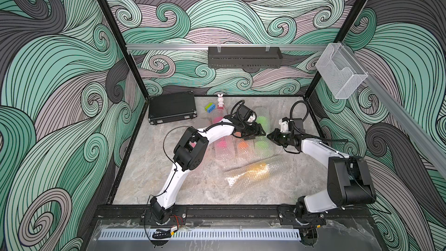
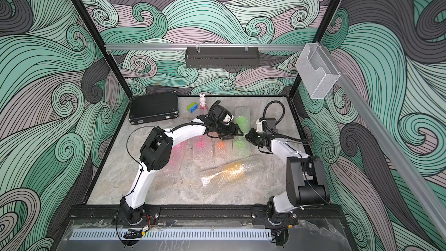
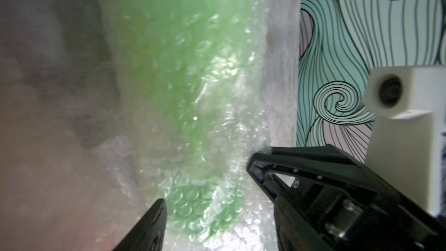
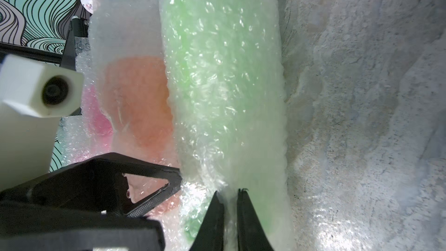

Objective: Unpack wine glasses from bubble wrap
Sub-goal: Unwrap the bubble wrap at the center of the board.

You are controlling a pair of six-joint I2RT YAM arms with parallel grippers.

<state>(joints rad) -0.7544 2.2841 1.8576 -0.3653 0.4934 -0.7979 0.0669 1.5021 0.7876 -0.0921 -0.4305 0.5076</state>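
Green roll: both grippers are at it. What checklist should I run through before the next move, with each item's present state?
1. Right gripper pinching the green roll: ok, jaws nearly shut with wrap between them.
2. Left gripper straddling the roll: ok, jaws open on either side, not clamped.
3. Goblet inside: ok, green shows only through the wrap.
4. Loose edge pinched, not inner layers: cannot tell.
5. Orange roll apart from the green one: cannot tell, it lies right beside it.
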